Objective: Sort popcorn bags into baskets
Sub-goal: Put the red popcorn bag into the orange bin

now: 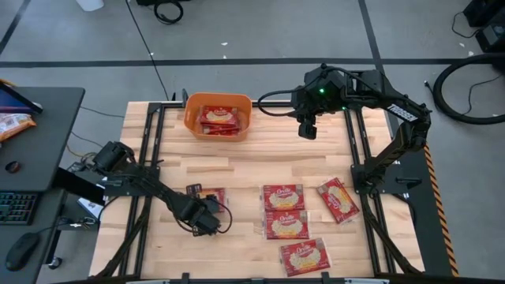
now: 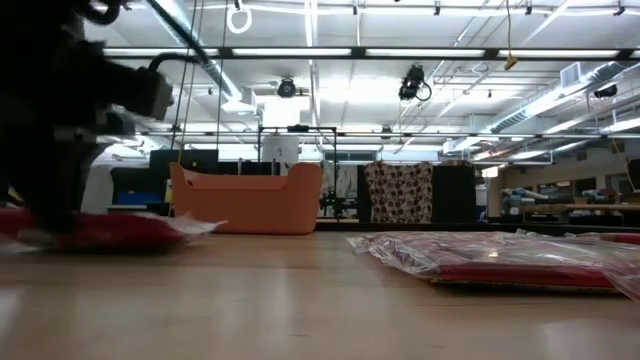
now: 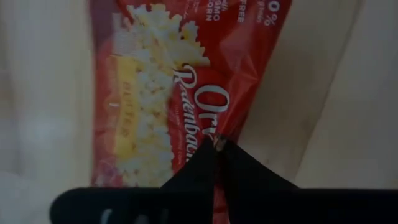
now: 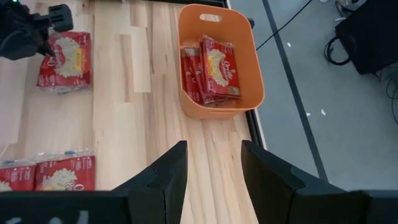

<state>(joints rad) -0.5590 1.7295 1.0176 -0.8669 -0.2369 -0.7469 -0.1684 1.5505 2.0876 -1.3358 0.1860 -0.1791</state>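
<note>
Popcorn bags (image 1: 218, 118) already fill part of the orange basket (image 1: 189, 117); four (image 1: 283, 197) lie on the desk (image 1: 268, 162). Left end effector (image 1: 210, 221) pinches a fifth bag (image 1: 210, 194). Right end effector (image 1: 307, 131), fingers spread, hangs beside the basket.

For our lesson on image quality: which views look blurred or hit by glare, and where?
Low view: the left gripper is a dark blur, ceiling lights glare. Left wrist view: the popcorn bag is soft, too close. Right wrist view: the orange tub is sharp.
</note>
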